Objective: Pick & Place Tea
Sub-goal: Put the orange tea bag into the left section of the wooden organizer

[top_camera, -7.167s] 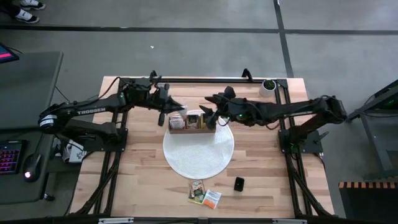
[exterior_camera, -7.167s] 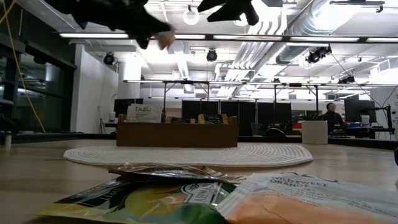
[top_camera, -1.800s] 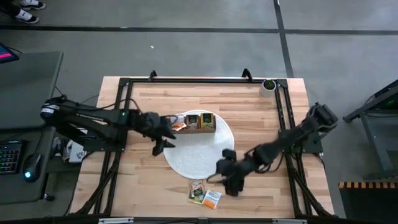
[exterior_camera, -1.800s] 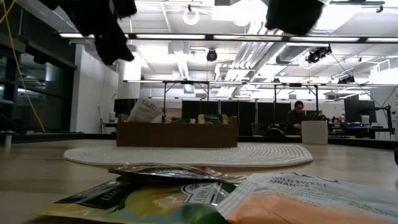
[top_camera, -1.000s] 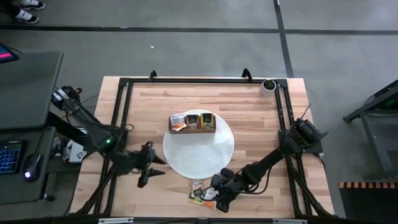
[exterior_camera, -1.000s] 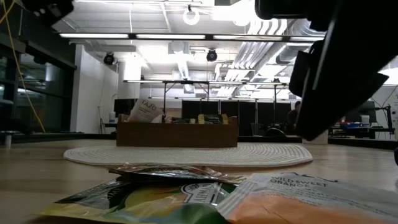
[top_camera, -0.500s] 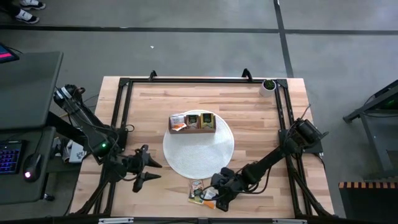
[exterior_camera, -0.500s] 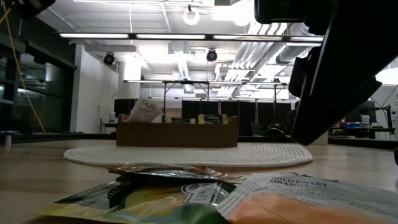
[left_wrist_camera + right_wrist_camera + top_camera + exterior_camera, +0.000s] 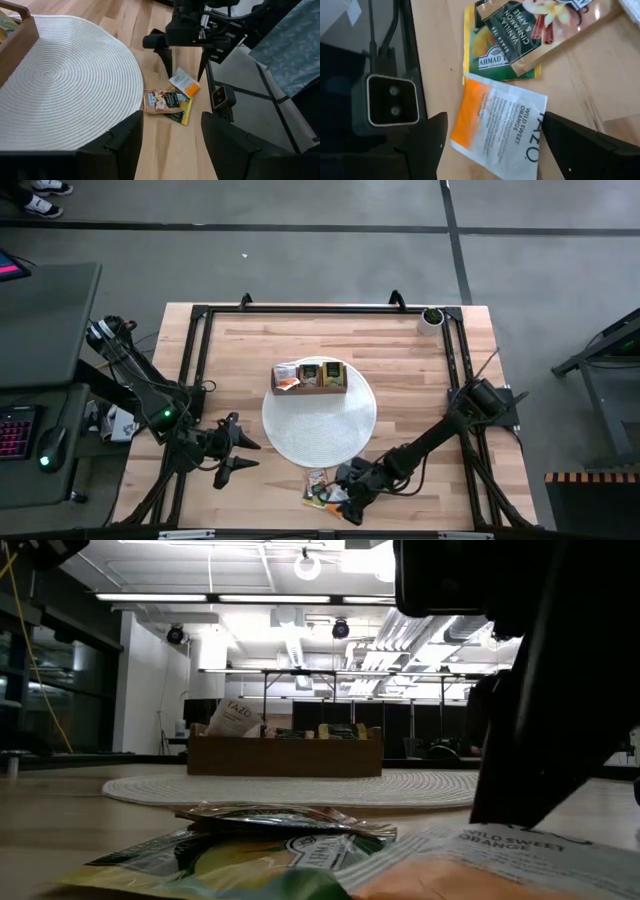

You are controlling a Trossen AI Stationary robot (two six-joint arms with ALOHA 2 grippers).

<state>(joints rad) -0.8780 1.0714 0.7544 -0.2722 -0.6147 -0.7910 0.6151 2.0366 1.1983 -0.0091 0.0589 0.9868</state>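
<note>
Orange packet (image 9: 496, 126): flat on desk (image 9: 420, 380) near front edge, beside green packet (image 9: 505, 47) and brown packet (image 9: 555, 20).
Right end effector (image 9: 492, 137): fingers wide open, straddling orange packet, nothing gripped.
Left end effector (image 9: 240, 455): open, empty, over desk's left side.
Box (image 9: 309, 377): on mat (image 9: 320, 425), holding more packets.

High view: straight down over whole bench (image 9: 420, 380). Low view: bench level, close behind tea packets (image 9: 300, 850), facing room. Left wrist view: farther, looks across round mat (image 9: 55, 85) toward same packets. Right wrist view: close above same packets.
</note>
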